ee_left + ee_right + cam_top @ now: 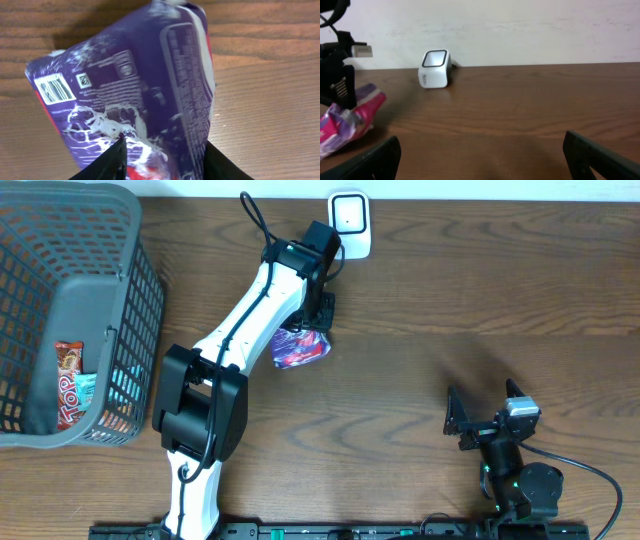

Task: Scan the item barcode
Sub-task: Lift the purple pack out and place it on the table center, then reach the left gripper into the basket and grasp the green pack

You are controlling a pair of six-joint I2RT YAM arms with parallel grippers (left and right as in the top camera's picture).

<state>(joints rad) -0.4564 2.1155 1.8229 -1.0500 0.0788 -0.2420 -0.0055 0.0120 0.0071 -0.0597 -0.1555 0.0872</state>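
Sitting either side of the purple packet [140, 85] mid-frame, the left gripper [164, 146] is holding it. The right gripper [485, 408], lower right, is wide open.

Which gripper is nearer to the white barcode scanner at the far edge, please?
Left. The left gripper is at the purple packet, just in front of the scanner. The right gripper is far off to the right, close to its own base.
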